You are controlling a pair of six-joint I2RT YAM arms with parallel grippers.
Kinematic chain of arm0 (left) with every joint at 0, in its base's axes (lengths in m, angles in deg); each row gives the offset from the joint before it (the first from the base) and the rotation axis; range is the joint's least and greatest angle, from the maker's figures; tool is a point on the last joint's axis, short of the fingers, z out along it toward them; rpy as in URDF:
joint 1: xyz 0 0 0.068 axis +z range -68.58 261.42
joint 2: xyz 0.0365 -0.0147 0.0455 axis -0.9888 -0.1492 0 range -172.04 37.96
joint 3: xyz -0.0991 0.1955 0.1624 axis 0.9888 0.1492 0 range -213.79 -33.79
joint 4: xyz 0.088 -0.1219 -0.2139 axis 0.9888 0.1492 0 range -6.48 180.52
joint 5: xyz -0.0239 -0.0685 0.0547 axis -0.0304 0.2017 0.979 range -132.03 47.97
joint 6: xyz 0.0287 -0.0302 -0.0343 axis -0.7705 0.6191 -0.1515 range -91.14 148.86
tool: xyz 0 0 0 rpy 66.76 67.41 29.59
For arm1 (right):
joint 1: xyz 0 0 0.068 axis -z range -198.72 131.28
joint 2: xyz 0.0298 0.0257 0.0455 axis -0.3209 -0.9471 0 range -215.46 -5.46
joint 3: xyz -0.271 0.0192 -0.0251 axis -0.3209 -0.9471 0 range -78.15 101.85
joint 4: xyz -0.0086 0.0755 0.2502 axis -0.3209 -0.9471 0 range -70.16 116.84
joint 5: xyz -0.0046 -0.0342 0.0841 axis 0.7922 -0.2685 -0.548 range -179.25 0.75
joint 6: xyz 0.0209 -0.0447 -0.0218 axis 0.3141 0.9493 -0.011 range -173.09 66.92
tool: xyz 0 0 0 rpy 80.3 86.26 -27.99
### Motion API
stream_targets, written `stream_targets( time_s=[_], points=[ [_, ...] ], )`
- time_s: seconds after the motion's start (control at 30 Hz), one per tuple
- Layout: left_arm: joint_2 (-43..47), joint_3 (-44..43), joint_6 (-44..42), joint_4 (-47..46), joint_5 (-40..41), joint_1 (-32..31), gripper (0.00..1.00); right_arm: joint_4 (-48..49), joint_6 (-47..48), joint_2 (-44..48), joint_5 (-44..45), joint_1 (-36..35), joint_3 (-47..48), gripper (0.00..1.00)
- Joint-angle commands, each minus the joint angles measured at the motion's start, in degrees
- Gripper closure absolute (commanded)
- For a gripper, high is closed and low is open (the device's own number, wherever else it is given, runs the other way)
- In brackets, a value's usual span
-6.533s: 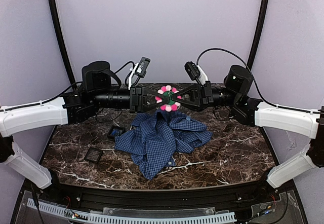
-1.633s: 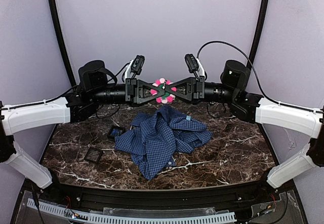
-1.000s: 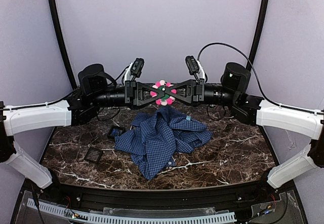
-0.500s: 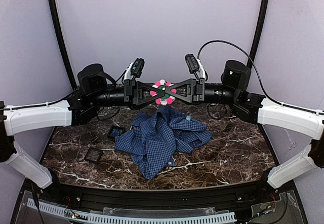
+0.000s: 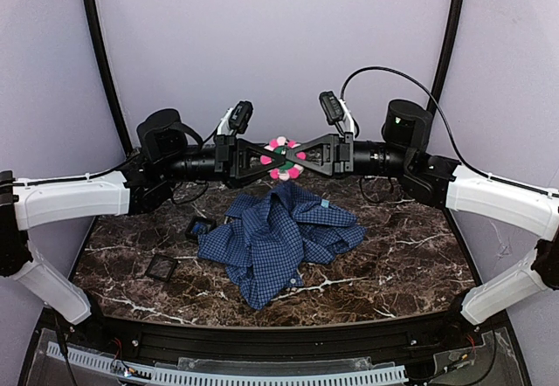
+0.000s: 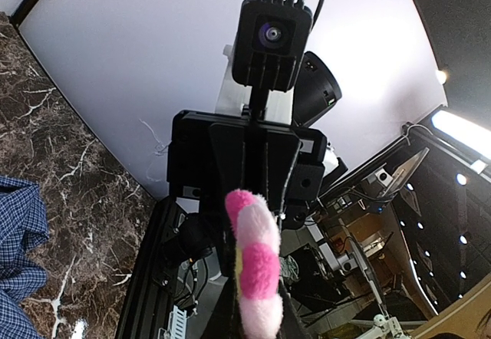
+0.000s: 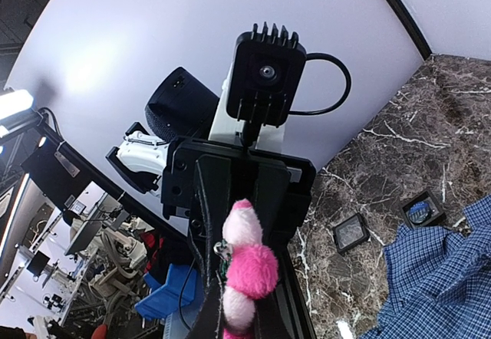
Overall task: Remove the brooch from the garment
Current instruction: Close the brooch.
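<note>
The pink flower brooch (image 5: 281,157) is held in the air at the back of the table, above the blue checked shirt (image 5: 275,237) and apart from it. My left gripper (image 5: 272,157) and my right gripper (image 5: 291,156) meet tip to tip on it, fingers crossing, both shut on the brooch. In the left wrist view the brooch (image 6: 254,266) shows edge-on between my left gripper's (image 6: 255,297) dark fingers. In the right wrist view the brooch (image 7: 248,271) sits in my right gripper (image 7: 238,312). The shirt lies crumpled, with its light-blue tag (image 5: 324,203) showing.
Two small black square trays lie left of the shirt on the marble table (image 5: 410,255), one (image 5: 201,227) near it and one (image 5: 162,268) nearer the front. They also show in the right wrist view, one (image 7: 349,233) farther off, one (image 7: 423,208) by the shirt (image 7: 441,278). A shirt corner (image 6: 15,278) shows in the left wrist view.
Since the earliest frame both grippers have risen a little with the brooch, leaving the shirt crumpled on the table. Over the last second they have barely moved.
</note>
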Motion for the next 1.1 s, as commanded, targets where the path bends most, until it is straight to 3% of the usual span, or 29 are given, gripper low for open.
stream_targets(
  time_s=[0.0,0.53,1.07],
  points=[
    [-0.67,0.84,4.06,4.86,1.16,2.24,0.99,4.69,4.02,1.38,-3.82,0.25,2.26,1.0],
    [-1.99,-3.15,-2.86,14.56,-4.15,2.23,0.99,4.82,1.3,-0.99,-4.77,0.69,2.31,1.0],
    [-4.12,-10.13,-15.54,32.5,-7.06,2.25,0.99,4.17,-0.97,-3.81,-7.25,1.4,2.22,1.0]
  ],
)
